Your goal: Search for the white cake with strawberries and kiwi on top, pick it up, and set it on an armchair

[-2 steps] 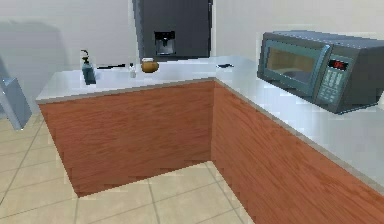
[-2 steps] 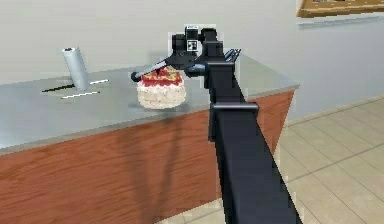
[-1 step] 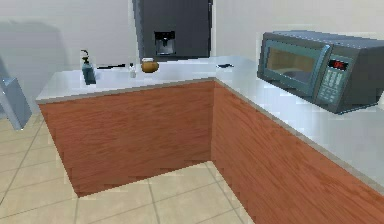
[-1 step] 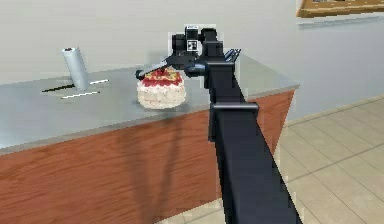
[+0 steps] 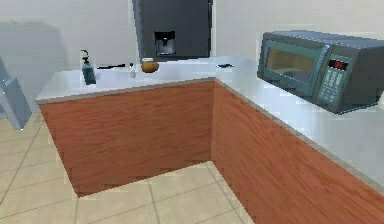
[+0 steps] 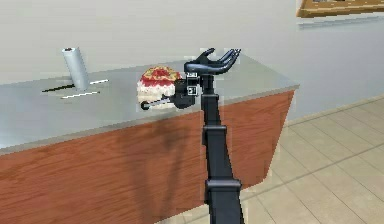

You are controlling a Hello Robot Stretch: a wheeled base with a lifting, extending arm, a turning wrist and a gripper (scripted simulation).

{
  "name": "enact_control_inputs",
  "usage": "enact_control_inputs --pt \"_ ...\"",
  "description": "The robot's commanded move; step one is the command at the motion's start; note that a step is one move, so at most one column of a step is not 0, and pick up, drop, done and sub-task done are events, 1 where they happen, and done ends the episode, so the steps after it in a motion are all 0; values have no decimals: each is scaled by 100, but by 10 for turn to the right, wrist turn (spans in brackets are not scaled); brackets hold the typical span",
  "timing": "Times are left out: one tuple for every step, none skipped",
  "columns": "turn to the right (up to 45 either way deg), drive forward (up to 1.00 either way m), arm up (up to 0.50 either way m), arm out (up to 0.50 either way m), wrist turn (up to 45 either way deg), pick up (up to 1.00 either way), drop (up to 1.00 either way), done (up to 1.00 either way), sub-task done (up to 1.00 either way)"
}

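A white cake (image 6: 157, 84) with red and green topping sits on the grey countertop (image 6: 60, 115) in the arm side view. The dark arm (image 6: 215, 150) rises from the bottom edge to the counter's front. My gripper (image 6: 224, 58) stands just right of the cake, its thin fingers raised over the counter. With the cake right beside it on the counter, I cannot tell whether it holds anything.
A grey cylinder (image 6: 73, 65) and flat cutlery (image 6: 75, 92) lie left of the cake. The forward view has an L-shaped wood-fronted counter (image 5: 130, 130) with a microwave (image 5: 320, 65), a bottle (image 5: 88, 70) and a small bowl (image 5: 149, 66), and a dark fridge (image 5: 175, 28) behind. Tiled floor (image 5: 150, 205) lies in front.
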Motion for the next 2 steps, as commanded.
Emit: enact_control_inputs --pt "0 0 0 0 0 100 0 0 0" --pt "0 0 10 0 0 0 0 0 0"
